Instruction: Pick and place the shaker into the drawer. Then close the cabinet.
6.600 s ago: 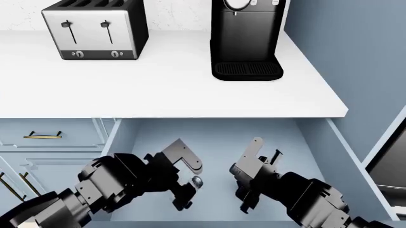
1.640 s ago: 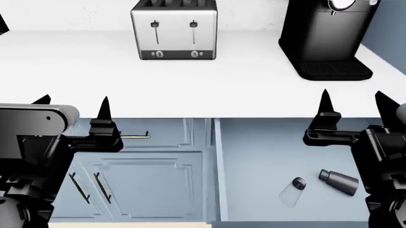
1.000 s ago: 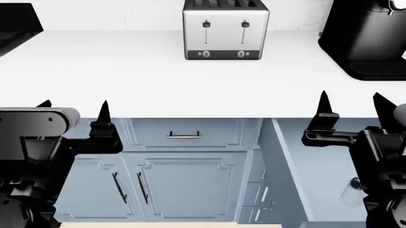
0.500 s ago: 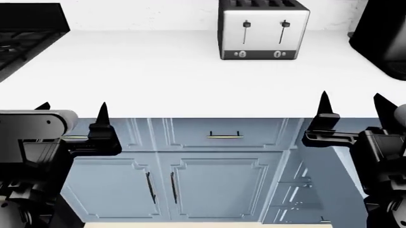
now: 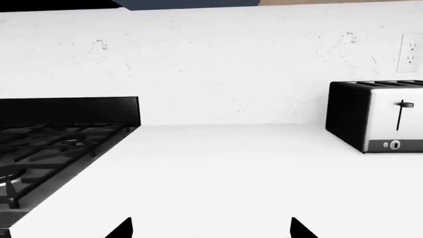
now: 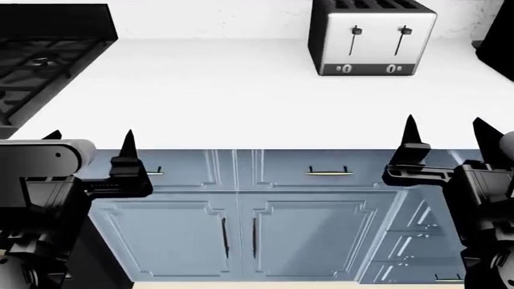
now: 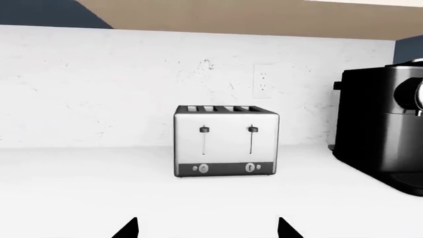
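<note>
I can find neither the shaker nor the wide drawer in any of my three views, so I cannot say where they are.

The toaster [image 6: 374, 37] is my landmark. In the head view it stands at the back of the white counter [image 6: 241, 102], against the wall. Well to its left, at the counter's far end, is the black stovetop [image 6: 44, 60] with its grates. A sliver of the black coffee machine [image 6: 496, 45] shows just to the toaster's right, at the picture's edge (the right wrist view shows it plainly, coffee machine [image 7: 383, 134] beside toaster [image 7: 226, 141]).

Below the toaster, under the counter's front edge, run narrow panelled drawer fronts with brass bar handles [image 6: 329, 173], all flush shut, and beneath them a pair of cabinet doors [image 6: 241, 232], also shut.

My left gripper [image 6: 88, 137] hovers in front of the counter edge, below and well left of the toaster, its two pointed fingers spread wide with nothing between them. My right gripper [image 6: 444, 127] hovers below and right of the toaster, likewise spread and holding nothing. Nothing lies on the bare counter between either gripper and the toaster.
</note>
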You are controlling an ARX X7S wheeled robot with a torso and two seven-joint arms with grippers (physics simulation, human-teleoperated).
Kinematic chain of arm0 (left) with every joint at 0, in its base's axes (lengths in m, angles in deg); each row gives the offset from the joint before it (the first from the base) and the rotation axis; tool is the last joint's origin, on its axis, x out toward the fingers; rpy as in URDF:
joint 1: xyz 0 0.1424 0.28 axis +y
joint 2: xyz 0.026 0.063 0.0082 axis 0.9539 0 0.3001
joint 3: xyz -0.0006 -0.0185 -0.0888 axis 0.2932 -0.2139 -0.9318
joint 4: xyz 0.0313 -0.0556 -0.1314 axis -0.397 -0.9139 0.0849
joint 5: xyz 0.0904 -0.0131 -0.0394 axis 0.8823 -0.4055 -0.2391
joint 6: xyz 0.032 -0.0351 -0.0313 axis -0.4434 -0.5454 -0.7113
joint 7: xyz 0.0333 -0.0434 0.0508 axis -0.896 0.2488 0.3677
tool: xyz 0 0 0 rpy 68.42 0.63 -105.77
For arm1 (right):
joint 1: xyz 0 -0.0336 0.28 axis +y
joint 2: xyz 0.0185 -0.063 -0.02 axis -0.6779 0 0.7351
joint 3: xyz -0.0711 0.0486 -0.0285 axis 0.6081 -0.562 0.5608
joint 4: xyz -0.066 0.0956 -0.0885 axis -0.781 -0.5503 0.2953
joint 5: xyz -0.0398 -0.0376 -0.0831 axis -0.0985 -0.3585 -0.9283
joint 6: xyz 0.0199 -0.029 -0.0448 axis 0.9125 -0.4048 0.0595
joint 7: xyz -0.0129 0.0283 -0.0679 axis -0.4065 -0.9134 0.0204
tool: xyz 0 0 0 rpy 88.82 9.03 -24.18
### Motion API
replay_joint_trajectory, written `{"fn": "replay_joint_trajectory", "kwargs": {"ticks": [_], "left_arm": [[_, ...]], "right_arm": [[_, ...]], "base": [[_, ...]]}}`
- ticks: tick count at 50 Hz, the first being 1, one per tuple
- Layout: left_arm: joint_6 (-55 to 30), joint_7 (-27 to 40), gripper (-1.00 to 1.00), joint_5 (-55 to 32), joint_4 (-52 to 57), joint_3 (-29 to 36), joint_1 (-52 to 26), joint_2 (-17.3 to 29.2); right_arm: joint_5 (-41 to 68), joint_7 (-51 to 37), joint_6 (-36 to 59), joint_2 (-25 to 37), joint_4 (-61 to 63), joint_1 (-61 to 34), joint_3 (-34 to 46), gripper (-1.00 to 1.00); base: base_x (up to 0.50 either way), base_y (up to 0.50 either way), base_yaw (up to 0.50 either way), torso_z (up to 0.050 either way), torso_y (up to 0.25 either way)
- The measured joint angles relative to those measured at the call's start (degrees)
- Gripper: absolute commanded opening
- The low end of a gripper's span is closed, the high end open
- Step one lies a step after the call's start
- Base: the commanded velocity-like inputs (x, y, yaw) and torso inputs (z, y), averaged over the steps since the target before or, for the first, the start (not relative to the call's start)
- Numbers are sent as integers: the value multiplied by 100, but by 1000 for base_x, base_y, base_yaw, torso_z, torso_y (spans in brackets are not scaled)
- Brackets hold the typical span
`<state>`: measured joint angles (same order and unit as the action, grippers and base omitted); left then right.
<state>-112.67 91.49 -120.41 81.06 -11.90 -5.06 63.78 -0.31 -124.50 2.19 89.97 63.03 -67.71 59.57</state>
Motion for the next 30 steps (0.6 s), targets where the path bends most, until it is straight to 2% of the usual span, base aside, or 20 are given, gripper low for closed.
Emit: {"fn": "replay_joint_trajectory", "kwargs": {"ticks": [18,30], "left_arm": [[91,-35,100,73,-20,-22,136,-14],[183,-43,100,108,-22,-77,277,-15]], "right_arm": [[-44,29,-20,-33,-27,37,15,100],[-32,20,-27,-48,-14,74,18,100]], "base": [[0,294,0,0,0],[0,1,0,0,0]]}}
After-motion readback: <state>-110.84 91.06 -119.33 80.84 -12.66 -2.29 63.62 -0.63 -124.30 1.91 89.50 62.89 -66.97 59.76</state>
